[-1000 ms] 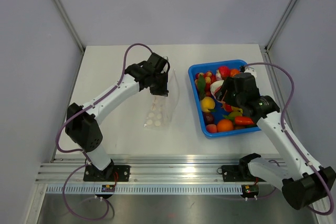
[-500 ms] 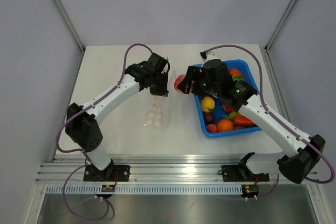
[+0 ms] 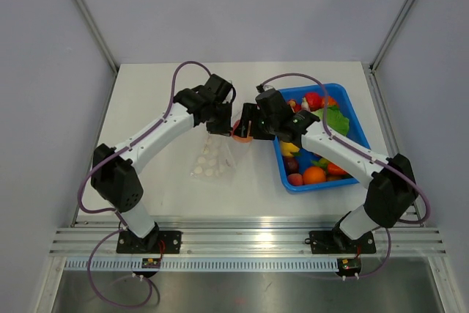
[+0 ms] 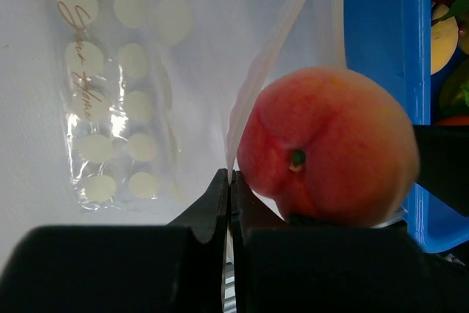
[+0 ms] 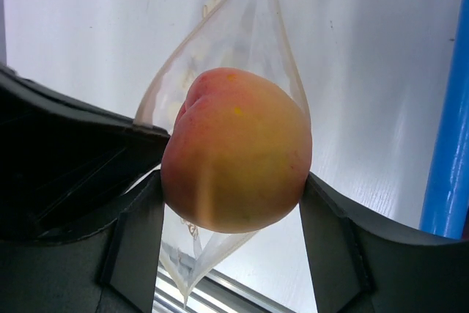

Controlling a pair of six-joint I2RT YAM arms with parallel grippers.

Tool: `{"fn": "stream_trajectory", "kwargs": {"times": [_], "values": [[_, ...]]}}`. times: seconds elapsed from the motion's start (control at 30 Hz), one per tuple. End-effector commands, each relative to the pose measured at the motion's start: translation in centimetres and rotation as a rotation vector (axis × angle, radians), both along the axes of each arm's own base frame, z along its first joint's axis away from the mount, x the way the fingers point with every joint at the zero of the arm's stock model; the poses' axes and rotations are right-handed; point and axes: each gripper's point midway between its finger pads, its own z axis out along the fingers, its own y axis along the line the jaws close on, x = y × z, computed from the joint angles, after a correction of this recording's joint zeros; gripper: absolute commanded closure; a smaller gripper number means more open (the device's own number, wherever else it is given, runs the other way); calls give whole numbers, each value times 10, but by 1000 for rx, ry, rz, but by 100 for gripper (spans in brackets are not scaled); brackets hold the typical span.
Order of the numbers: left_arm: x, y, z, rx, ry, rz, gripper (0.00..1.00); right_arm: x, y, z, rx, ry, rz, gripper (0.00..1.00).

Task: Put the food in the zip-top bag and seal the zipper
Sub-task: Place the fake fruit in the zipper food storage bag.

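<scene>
My right gripper [image 3: 242, 130] [image 5: 231, 199] is shut on a toy peach [image 3: 239, 135] [image 5: 234, 152], red-orange with a yellow side. It holds the peach at the raised mouth of the zip-top bag [image 3: 212, 160] [image 4: 117, 93] [image 5: 245, 31], a clear bag with white dots. My left gripper [image 3: 220, 125] [image 4: 231, 181] is shut on the bag's mouth edge, where the zipper runs, and keeps it lifted. The peach [image 4: 326, 144] hangs right beside that pinched edge. The bag's lower end rests on the table. More food [image 3: 315, 174] lies in the blue tray.
The blue tray [image 3: 320, 187] [image 4: 374, 49] [image 5: 448, 144] stands right of the bag, close under my right forearm. It holds an orange, a green leafy piece [image 3: 337, 119], and red and yellow pieces. Grey walls enclose the white table [image 3: 146, 93].
My right arm has carried the peach out of the tray and leftward to the bag's mouth. The bag's lower end has shifted slightly left. My left gripper stays put.
</scene>
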Motion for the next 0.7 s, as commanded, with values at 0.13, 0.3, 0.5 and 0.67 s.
{"fn": "stream_trajectory", "kwargs": {"times": [0.13,0.3,0.5,0.67], "values": [[0,-27,60,-172,-111,-78,100,15,9,-2,27,-26,-59,63],[-1,-31,70,-207,-130,-100,100,13,8,-5,-9,-8,-45,15],[5,-25,61,-180,-120,-87,100,0,-8,31,46,-85,-49,14],[8,-25,57,-173,-116,-84,100,-12,-46,53,19,-161,-138,33]]}}
